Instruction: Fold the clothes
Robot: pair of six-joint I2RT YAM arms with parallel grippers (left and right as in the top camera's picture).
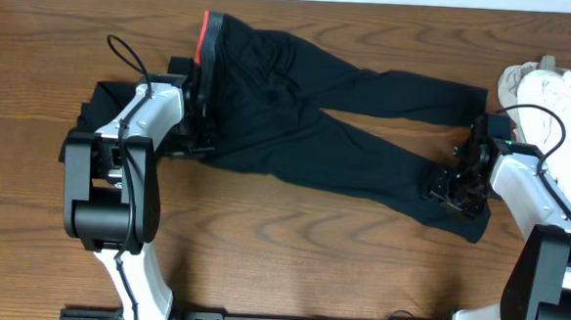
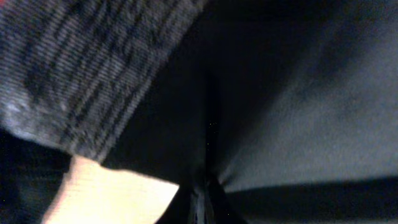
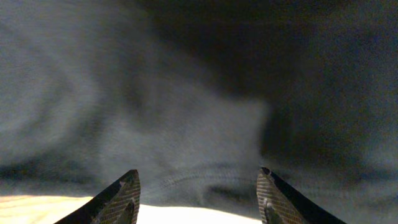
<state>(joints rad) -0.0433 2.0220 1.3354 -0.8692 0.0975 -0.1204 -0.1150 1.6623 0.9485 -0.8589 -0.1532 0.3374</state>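
Observation:
The black trousers lie spread across the table, waist to the left and two legs running right. A red-orange edge shows at the waist. My left gripper sits at the waist's near corner. In the left wrist view it is shut on a pinched ridge of the black cloth, beside the grey waistband. My right gripper rests over the end of the near leg. In the right wrist view its jaws stand open above the leg's hem, gripping nothing.
A small black folded garment lies at the left, partly under my left arm. A heap of white cloth sits at the far right, behind my right arm. Bare wooden table runs along the front.

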